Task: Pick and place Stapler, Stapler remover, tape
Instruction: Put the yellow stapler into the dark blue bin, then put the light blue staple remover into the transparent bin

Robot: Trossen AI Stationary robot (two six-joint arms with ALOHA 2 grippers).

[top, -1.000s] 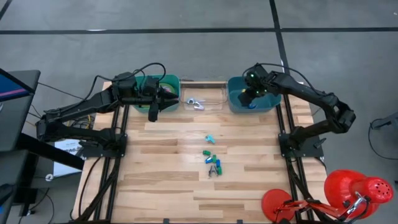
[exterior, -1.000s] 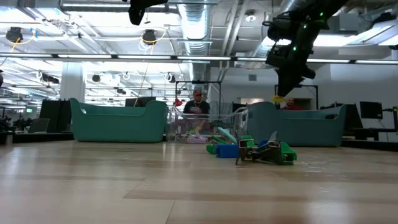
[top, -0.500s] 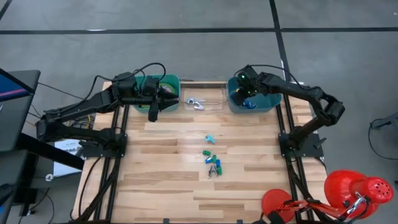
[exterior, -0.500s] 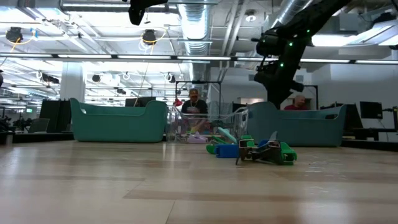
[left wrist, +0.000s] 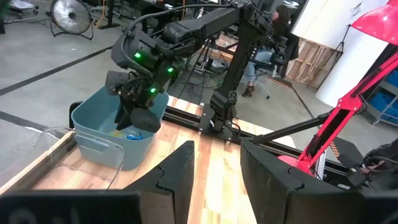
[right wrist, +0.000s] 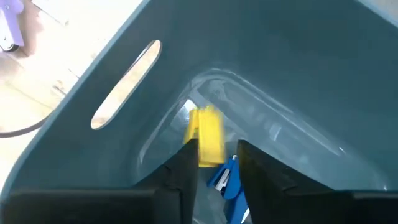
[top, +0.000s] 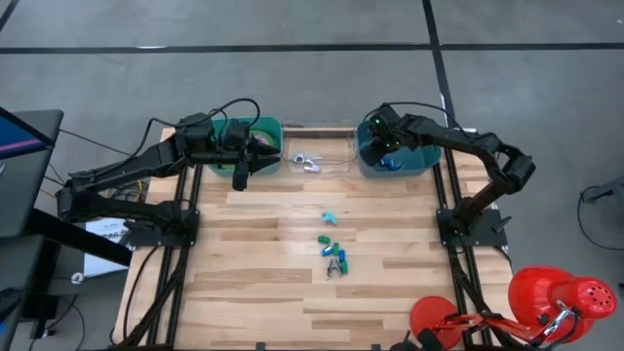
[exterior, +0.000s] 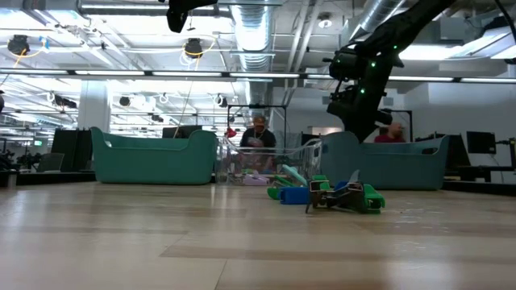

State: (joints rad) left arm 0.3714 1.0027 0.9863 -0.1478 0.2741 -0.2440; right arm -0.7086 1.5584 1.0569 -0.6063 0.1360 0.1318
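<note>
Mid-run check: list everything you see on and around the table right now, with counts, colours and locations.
teal bins: two, at the table's far edge, one on each side
clear tray: one, between the bins, holding a pale item
small coloured pieces: a loose cluster, green, blue and teal, at the table's centre; count unclear
yellow piece: one, in the right bin
blue piece: one, in the right bin, next to the yellow one
green contents: in the left bin, partly hidden by the arm
red lamp: one, on the table's near right corner
people: two, in the room beyond
left end effector: open, empty, by the left bin
right end effector: open, inside the right bin
</note>
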